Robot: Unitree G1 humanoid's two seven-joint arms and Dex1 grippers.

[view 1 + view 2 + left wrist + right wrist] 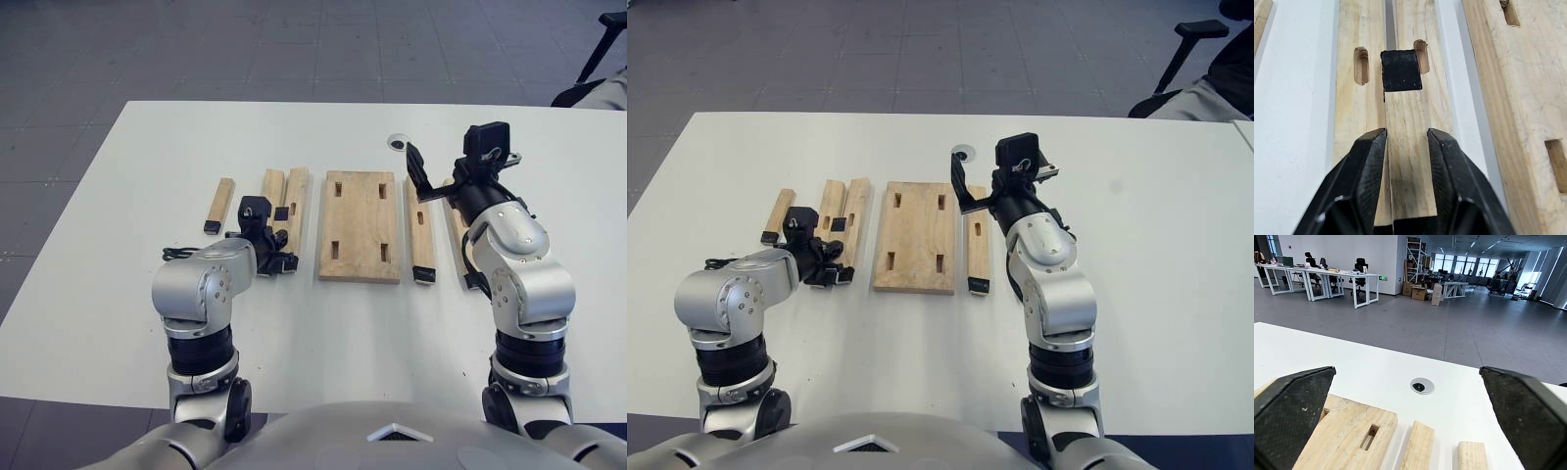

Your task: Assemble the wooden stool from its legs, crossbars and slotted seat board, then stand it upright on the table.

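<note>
While around leg [1406, 147], fingers [1369, 171]; grommet [398, 141] beyond

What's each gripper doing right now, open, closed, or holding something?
Left gripper: closed on a black-tipped wooden bar.
Right gripper: open wide, holding nothing.

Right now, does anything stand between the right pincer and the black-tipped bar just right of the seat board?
Nothing visible does. The right pincer hangs open above the black-tipped bar's far end, with clear air below. The seat board lies beside the bar, not across it.
</note>
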